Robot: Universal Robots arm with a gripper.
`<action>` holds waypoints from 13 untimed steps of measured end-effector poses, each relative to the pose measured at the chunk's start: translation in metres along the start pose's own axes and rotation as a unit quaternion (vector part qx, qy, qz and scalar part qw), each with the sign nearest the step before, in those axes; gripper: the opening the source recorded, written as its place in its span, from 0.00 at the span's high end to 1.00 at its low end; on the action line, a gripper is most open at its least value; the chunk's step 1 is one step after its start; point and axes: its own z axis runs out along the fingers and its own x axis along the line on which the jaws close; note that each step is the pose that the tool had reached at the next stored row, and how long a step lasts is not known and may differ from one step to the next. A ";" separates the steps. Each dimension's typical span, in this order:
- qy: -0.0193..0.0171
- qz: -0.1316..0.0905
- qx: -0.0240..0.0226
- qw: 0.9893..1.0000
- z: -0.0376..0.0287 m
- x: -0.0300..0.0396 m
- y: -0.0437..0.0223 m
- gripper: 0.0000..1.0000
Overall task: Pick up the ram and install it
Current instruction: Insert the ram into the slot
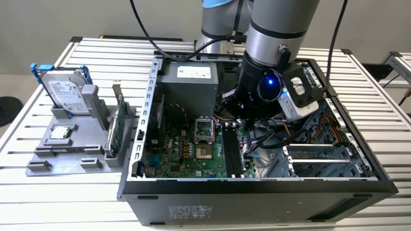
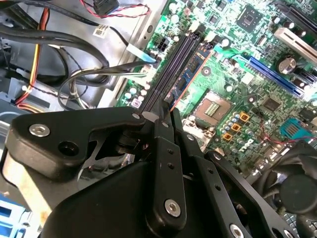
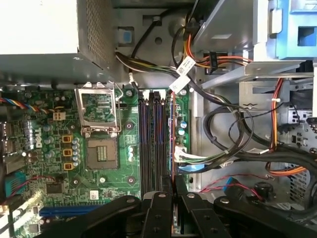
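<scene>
Matte black gripper (image 3: 173,191) is sitting down inside the open computer case (image 1: 257,185), over the memory slots (image 3: 151,144). Jaws are narrow, pinching the ram (image 3: 173,148), a thin dark stick seen edge-on with a reddish line along it. In both wrist views the ram (image 2: 190,69) is standing upright in line with the long black slots, held above them, not seated yet.

Case is a black sheet-metal box lying open-side up on the slatted white metal counter (image 1: 38,192). Inside it: glossy green motherboard (image 3: 119,163) with a square silver CPU socket (image 3: 101,148), a perforated grey power supply (image 1: 189,79) at the far end, and bundled black, orange and red cables (image 3: 233,144).

On the exterior view's left, a grey plastic holder (image 1: 64,149) is carrying a silver hard drive (image 1: 67,94) in a blue frame and a green expansion card (image 1: 115,122), both upright.
</scene>
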 end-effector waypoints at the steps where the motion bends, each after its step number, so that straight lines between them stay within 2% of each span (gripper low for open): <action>1: 0.000 0.000 0.000 1.000 0.0002 0.0000 0.0000 1.00; 6: 0.000 0.000 0.000 1.000 0.0010 0.0000 0.0001 1.00; 10: 0.000 0.000 0.000 1.000 0.0043 0.0002 0.0001 1.00; 13: 0.000 0.000 0.000 1.000 0.0095 0.0004 0.0002 1.00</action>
